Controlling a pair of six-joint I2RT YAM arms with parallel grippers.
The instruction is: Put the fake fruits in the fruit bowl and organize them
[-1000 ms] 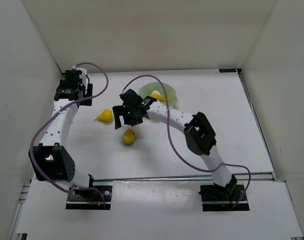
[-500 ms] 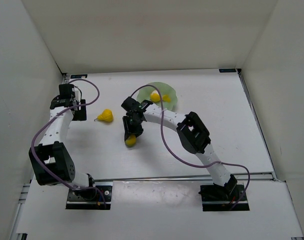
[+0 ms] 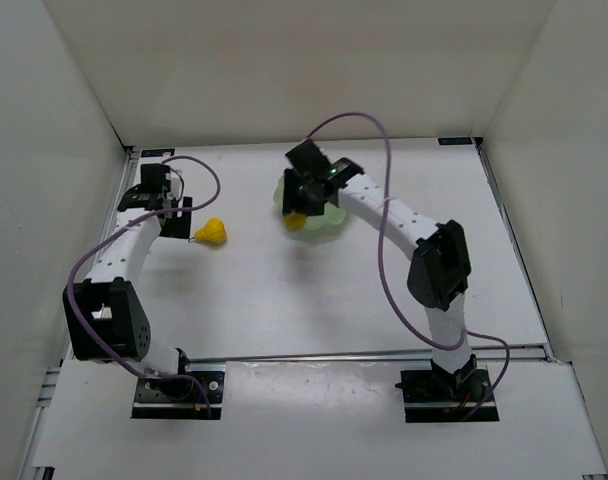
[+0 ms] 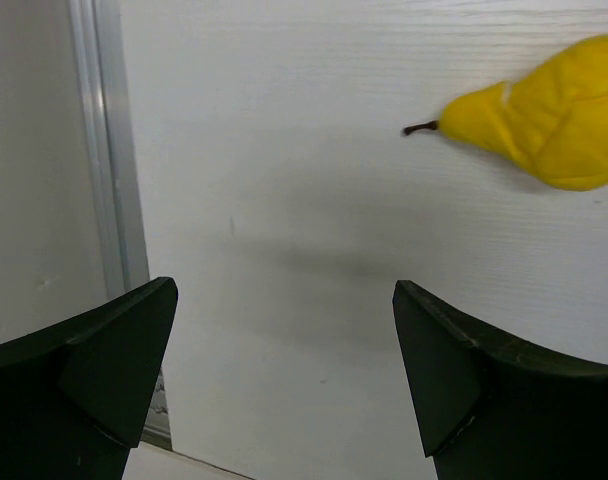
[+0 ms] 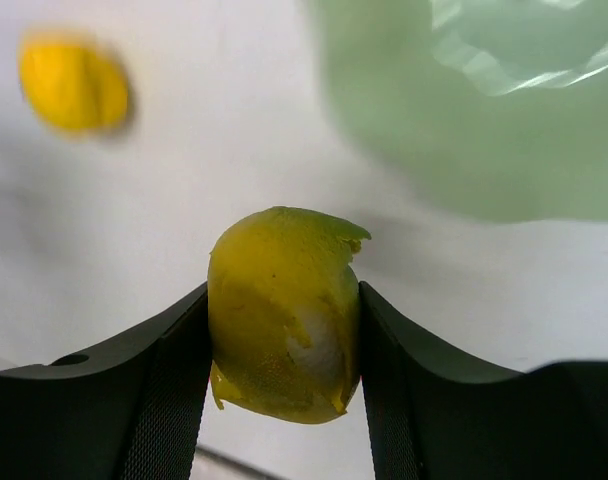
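The right gripper (image 5: pixel 284 318) pinches a yellow fruit (image 5: pixel 282 340) between its two fingers (image 5: pixel 169 400), the jaws pressed against the fruit's sides. The fruit's top is greenish and a pale patch shows low on its face. Seen from above, the fruit (image 3: pixel 297 221) hangs at the near-left edge of the fruit bowl (image 3: pixel 336 212), a mint-green dish with a wavy rim that the right gripper (image 3: pixel 301 210) and its wrist partly cover. In the right wrist view the white table (image 5: pixel 104 220) lies under the fruit and the fruit bowl (image 5: pixel 484 120) sits just beyond it, up and to the right; what the bowl holds cannot be seen.

Well to the left of the bowl, a stemmed yellow fruit (image 3: pixel 212 232) lies on the table (image 3: pixel 284 300). The left gripper (image 3: pixel 181 222) hovers just beyond it, on the side away from the bowl, its jaws spread wide and holding nothing. From the left wrist, the stemmed yellow fruit (image 4: pixel 549 125) lies ahead of the left gripper (image 4: pixel 284 300) and off to one side, its thin dark stem pointing away from the bowl, clear of both fingertips (image 4: pixel 134 330).
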